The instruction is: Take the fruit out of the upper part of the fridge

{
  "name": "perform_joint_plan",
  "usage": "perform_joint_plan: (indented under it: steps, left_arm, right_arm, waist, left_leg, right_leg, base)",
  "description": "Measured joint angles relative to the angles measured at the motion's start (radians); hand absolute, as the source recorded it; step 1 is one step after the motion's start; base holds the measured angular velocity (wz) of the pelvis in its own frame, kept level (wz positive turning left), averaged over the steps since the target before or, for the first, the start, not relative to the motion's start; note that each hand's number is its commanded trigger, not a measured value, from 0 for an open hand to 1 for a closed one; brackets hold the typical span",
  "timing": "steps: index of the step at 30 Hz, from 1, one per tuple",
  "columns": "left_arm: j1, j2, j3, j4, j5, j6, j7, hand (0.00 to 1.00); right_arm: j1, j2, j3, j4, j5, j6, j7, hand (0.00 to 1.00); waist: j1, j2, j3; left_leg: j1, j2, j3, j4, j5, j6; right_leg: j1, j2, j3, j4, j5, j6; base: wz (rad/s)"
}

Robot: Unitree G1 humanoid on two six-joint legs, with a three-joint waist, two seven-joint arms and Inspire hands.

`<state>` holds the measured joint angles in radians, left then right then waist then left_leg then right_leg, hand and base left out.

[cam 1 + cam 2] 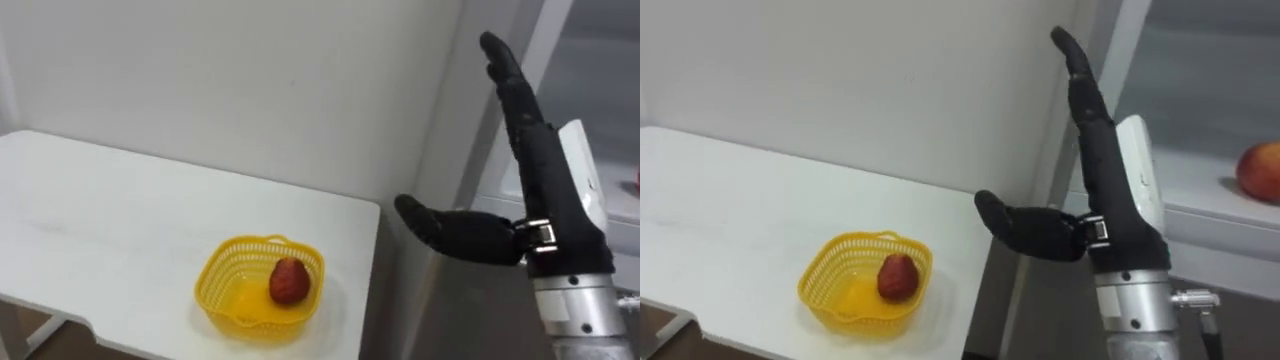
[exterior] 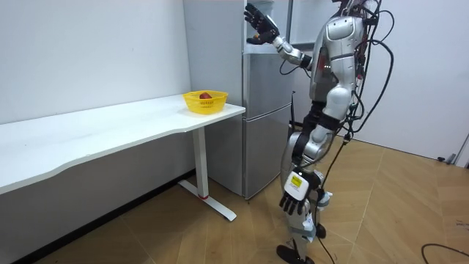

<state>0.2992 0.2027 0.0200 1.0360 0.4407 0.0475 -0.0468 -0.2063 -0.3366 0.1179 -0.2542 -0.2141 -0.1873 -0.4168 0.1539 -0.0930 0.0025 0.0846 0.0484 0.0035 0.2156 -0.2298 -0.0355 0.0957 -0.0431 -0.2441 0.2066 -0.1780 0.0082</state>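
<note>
The right hand [image 1: 1102, 175] is held up before the open fridge, with its fingers straight and nothing held in it. A red fruit [image 1: 1260, 170] is seen on the fridge shelf [image 1: 1205, 205], off to the right of the hand and well apart from it. The back of the hand is turned toward the fruit, so a turn and a reach to the right will likely be needed. The left hand [image 2: 292, 199] is seen low by the leg.

No writing, number or sign can be read anywhere; the tag [image 2: 295, 182] on the back of the left hand [image 2: 293, 198] carries a yellow patch with dark marks, too small to make out.
</note>
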Motion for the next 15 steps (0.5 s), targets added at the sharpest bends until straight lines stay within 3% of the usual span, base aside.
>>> perform_joint_plan:
  steps: [3, 7, 12, 15]
  left_arm:
    - [-0.003, -0.004, -0.005, 0.028, -0.009, -0.019, 0.013, 0.0]
    - [0.002, -0.004, -0.004, 0.055, -0.015, -0.028, 0.025, 0.0]
    - [-0.006, -0.009, -0.004, 0.065, -0.016, -0.032, 0.036, 0.0]
    - [-0.01, -0.012, -0.004, 0.065, -0.016, -0.032, 0.036, 0.0]
  right_arm:
    - [0.003, 0.017, -0.036, -0.029, 0.012, -0.016, -0.027, 0.0]
    - [0.046, 0.02, -0.1, -0.084, 0.012, -0.076, -0.073, 0.0]
    - [0.067, 0.02, -0.146, -0.089, 0.012, -0.079, -0.129, 0.0]
    - [0.084, 0.019, -0.177, -0.089, 0.011, -0.078, -0.151, 0.0]
  waist:
    - [-0.022, 0.014, -0.0016]
    - [-0.051, 0.036, -0.0003]
    - [-0.097, 0.054, 0.0017]
    - [-0.105, 0.06, -0.0037]
  left_leg:
    - [0.015, 0.002, 0.022, -0.014, -0.001, 0.001]
    - [0.031, 0.005, 0.036, -0.019, 0.0, 0.002]
    - [0.031, 0.008, 0.04, -0.026, 0.0, 0.001]
    - [0.031, 0.009, 0.053, -0.028, 0.0, 0.001]
  right_leg:
    - [-0.005, 0.002, 0.021, 0.003, 0.0, 0.001]
    - [-0.003, 0.005, 0.029, -0.001, 0.001, 0.001]
    - [-0.003, 0.008, 0.027, -0.004, 0.0, 0.001]
    - [-0.011, 0.01, 0.043, -0.002, 0.0, 0.001]
  base:
    - [-0.24]
    - [-0.09]
    - [-0.02]
    - [-0.13]
